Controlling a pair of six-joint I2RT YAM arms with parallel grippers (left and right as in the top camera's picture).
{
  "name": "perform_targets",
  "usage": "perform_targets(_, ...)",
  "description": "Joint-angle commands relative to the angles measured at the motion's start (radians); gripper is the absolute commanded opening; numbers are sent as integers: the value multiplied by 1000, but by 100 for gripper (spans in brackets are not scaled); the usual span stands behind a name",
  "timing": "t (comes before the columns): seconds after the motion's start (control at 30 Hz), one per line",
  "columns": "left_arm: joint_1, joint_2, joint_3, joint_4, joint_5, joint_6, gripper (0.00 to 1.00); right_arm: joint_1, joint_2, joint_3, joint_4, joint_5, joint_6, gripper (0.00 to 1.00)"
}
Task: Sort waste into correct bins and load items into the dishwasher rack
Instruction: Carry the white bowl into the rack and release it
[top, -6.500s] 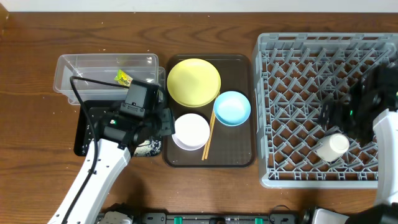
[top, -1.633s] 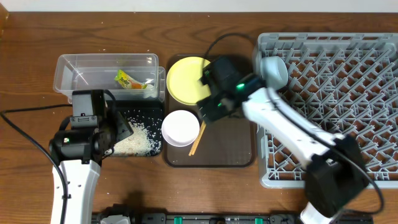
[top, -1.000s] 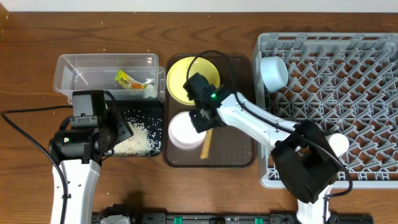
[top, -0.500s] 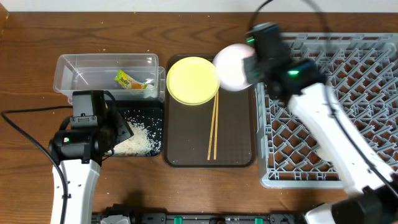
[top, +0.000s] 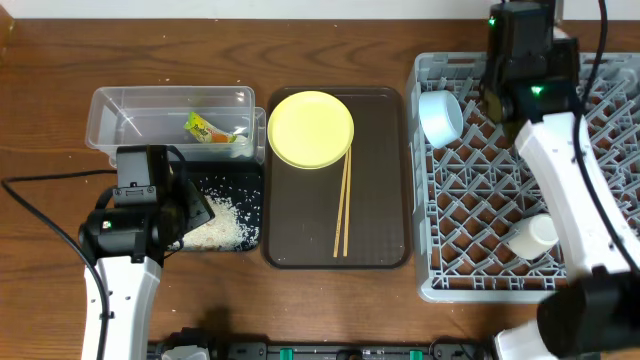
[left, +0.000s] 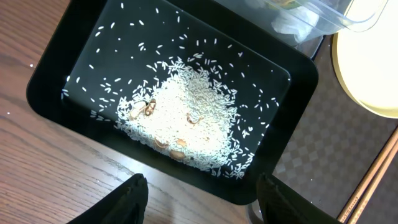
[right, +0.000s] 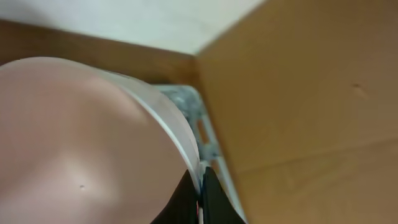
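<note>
My right gripper (right: 200, 194) is shut on the rim of the white bowl (right: 81, 137), which fills the right wrist view. The right arm (top: 522, 60) hangs over the far part of the dishwasher rack (top: 600, 272) and hides the bowl from overhead. In the rack, the light-blue bowl (top: 440, 116) lies on its side and the small cup (top: 531, 236) lies near the front. The yellow plate (top: 311, 129) and chopsticks (top: 343, 205) rest on the brown tray. My left gripper (left: 202, 205) stands open over the black tray (left: 56, 81) of rice (left: 186, 124). The wrapper (top: 200, 127) lies in the clear tub (top: 120, 100).
The dark-brown serving tray (top: 380, 230) sits between the bins and the rack. A corner of the rack's grey lattice (right: 186, 99) shows beside the bowl, with a tan board (right: 311, 93) behind it. The plate's edge (left: 373, 62) and chopstick tips (left: 373, 180) show right of the black tray.
My right gripper has lifted the white bowl off the brown tray and carried it right and back, over the rack's far part. The chopsticks now lie straight. The left arm has moved left.
</note>
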Motion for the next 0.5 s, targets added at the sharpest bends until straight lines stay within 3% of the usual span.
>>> perform_targets(0.0, 5, 1, -2, -2, -8, 2, 59, -35, 80, 11, 38, 163, -117, 1)
perform_targets(0.47, 5, 1, -2, -2, -8, 1, 59, -19, 295, 11, 82, 209, -132, 1)
